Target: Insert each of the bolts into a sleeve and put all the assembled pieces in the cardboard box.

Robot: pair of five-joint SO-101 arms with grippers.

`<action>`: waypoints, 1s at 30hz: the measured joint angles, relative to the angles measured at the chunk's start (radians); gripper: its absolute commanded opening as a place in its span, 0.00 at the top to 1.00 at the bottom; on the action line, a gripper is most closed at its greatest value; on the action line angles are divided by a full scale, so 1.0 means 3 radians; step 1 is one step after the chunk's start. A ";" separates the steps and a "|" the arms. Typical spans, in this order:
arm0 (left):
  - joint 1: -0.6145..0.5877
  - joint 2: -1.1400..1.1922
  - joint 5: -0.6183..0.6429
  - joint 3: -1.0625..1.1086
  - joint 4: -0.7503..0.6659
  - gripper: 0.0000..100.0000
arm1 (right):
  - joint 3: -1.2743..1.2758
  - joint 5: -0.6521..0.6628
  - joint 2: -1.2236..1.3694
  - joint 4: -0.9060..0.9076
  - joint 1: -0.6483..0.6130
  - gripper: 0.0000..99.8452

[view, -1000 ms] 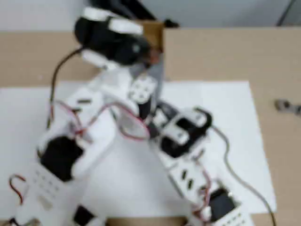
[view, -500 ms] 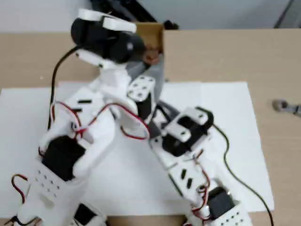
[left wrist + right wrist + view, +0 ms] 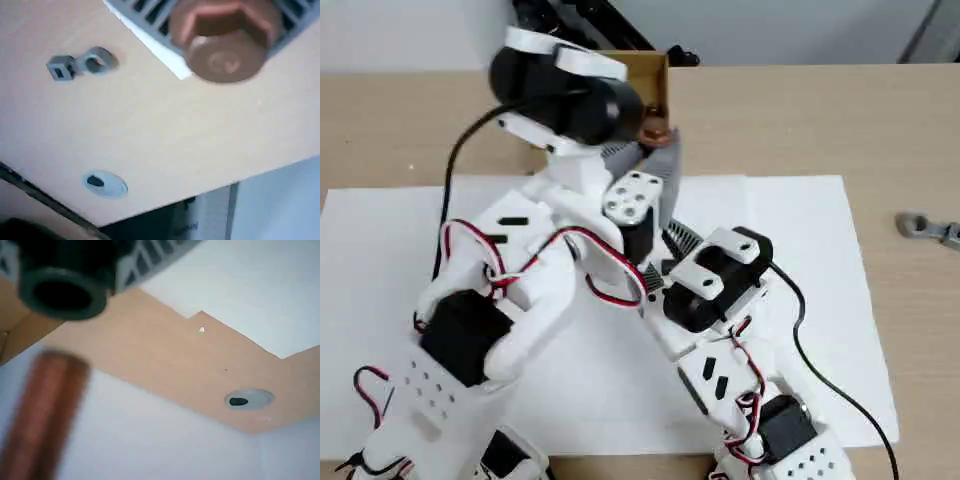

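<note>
Copper bolt (image 3: pixel 657 130): you have it clamped by the head in your left gripper (image 3: pixel 658 152). The shank pokes out past the grey ribbed fingers (image 3: pixel 145 12) in the left wrist view. The bolt is held off the table, just beside the near right corner of the cardboard box (image 3: pixel 645 72) and over the far edge of the white paper sheet (image 3: pixel 820 260).

Black sleeve (image 3: pixel 62 292): your right gripper (image 3: pixel 80 267) is closed on it, open bore facing the camera and a ribbed finger alongside. The bolt's shank shows blurred close by in the right wrist view, apart from the sleeve and not in its bore.

High view: your right arm comes in from the near right corner of the sheet, and its gripper end is tucked under your left arm's wrist near the middle of the sheet.

Cardboard box sits at the table's (image 3: pixel 800 120) far edge, centre.

Small grey metal fitting (image 3: pixel 925 227) lies on bare wood near the right edge, well apart from both grippers. A round cable grommet (image 3: pixel 104 184) is set in the tabletop.
</note>
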 measured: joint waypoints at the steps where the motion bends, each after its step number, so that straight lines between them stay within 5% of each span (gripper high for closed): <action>1: 0.0010 0.0000 0.0000 0.0026 -0.0015 0.99 | 0.0000 0.0000 0.0000 0.0000 0.0000 1.00; 30: -0.0107 0.0005 0.0000 0.0348 -0.0184 0.99 | 0.0000 0.0000 -0.0005 0.0000 0.0000 1.00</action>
